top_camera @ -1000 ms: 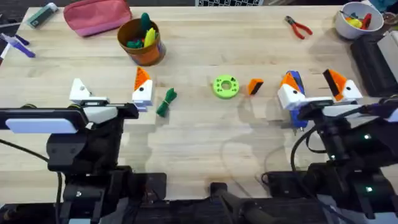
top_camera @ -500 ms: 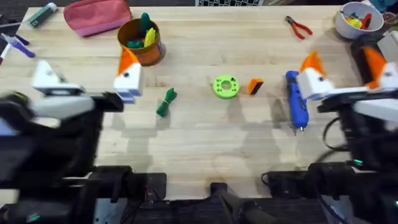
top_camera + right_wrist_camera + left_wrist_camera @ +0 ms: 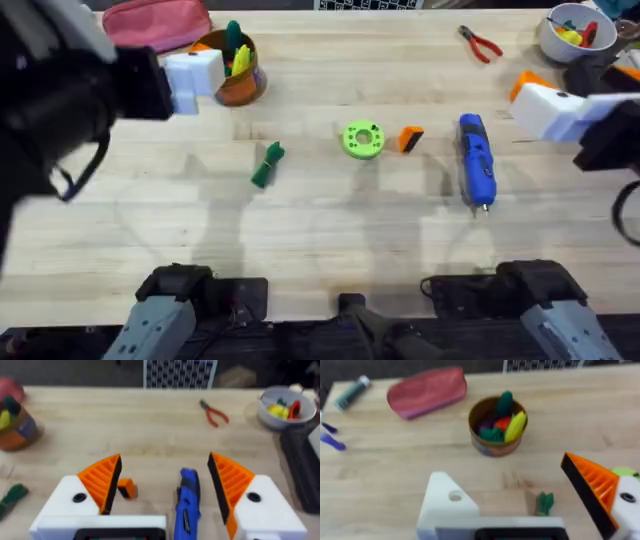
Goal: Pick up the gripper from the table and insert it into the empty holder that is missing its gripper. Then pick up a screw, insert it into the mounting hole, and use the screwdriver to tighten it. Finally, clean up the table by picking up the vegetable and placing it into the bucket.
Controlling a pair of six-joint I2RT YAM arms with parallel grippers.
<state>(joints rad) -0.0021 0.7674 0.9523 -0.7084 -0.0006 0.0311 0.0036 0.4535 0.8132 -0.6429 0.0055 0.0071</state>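
The loose orange pad (image 3: 411, 138) lies at mid-table beside a lime-green disc (image 3: 362, 139). My left gripper (image 3: 502, 472) hangs open and empty high above the table, near the bucket (image 3: 235, 70). One of its fingers is the bare white holder (image 3: 445, 505); the other carries an orange pad (image 3: 592, 487). My right gripper (image 3: 164, 457) is open and empty, with an orange pad on each finger, and sits high over the blue screwdriver (image 3: 477, 160). The green vegetable (image 3: 267, 165) rests left of the disc. No screw can be made out.
The bucket (image 3: 497, 425) holds several toy vegetables. A pink pouch (image 3: 155, 25) lies at the back left, red pliers (image 3: 480, 43) at the back right and a white bowl (image 3: 570, 30) in the far right corner. The front half of the table is bare wood.
Both arms have risen, the left towards the bucket and the right towards the right edge. The screwdriver now lies uncovered.
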